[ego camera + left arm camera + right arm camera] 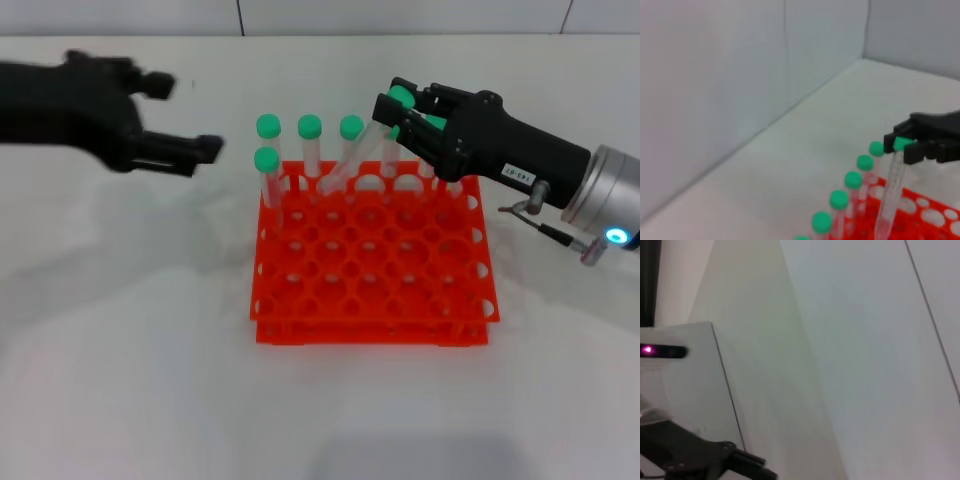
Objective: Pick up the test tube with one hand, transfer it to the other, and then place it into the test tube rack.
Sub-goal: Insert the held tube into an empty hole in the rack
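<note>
right gripper [400,112] clamped on test tube [352,157], tilted above rack [375,290]; left gripper [185,118] spread open, holding nothing, beside rack

Bright orange-red test tube rack [375,290] pierced by a regular grid of round holes. Clear test tube [352,160] with a round green cap, matched by green caps on the other clear tubes [268,175] in the rack. Black right gripper [400,115] bearing a small white label, on a silver wrist with a blue ring light. Black, unlabelled left gripper [185,120]. Plain white desk [120,380]. Pale grey-white wall [715,75].
</note>
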`<state>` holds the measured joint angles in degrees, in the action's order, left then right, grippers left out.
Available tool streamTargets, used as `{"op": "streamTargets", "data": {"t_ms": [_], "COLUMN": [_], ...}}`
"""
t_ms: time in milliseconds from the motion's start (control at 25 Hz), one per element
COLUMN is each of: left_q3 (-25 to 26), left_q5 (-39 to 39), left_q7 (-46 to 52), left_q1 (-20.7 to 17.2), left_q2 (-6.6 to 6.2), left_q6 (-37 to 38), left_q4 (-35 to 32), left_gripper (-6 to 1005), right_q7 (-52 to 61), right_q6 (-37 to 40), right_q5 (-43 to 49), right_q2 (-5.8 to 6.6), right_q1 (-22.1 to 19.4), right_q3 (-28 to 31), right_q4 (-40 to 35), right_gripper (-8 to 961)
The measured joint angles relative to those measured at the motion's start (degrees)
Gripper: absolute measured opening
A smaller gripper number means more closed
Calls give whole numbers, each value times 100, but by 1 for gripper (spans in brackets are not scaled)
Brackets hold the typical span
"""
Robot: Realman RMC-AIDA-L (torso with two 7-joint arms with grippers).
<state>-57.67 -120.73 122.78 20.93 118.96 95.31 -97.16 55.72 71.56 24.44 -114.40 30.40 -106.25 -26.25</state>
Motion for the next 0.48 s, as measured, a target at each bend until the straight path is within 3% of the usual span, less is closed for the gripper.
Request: {"op": "streamTargets", "data": {"t_ms": [160, 200, 240, 480], "left_q3": [-101, -101, -54, 108], "left_q5": [805, 805, 1317, 2024], "left_q7": [-591, -591, -1071, -2124], "left_q1": [-961, -961, -1457, -2032], "left_q2": [34, 34, 40, 46], "left_q6": [-413, -413, -643, -803], "left_q4": [-356, -356, -259, 644], "left_gripper": [874, 874, 874, 873], "right_q7": [142, 159, 216, 476], "right_q6": [-14, -24, -36, -46], "right_q5": [170, 213, 253, 384], "right_q2": [83, 99, 141, 297], "right_q1": [173, 204, 264, 462], "right_q3": [27, 46, 70, 83], "right_q4": [45, 38, -3, -35], "right_gripper": [291, 292, 292, 297]}}
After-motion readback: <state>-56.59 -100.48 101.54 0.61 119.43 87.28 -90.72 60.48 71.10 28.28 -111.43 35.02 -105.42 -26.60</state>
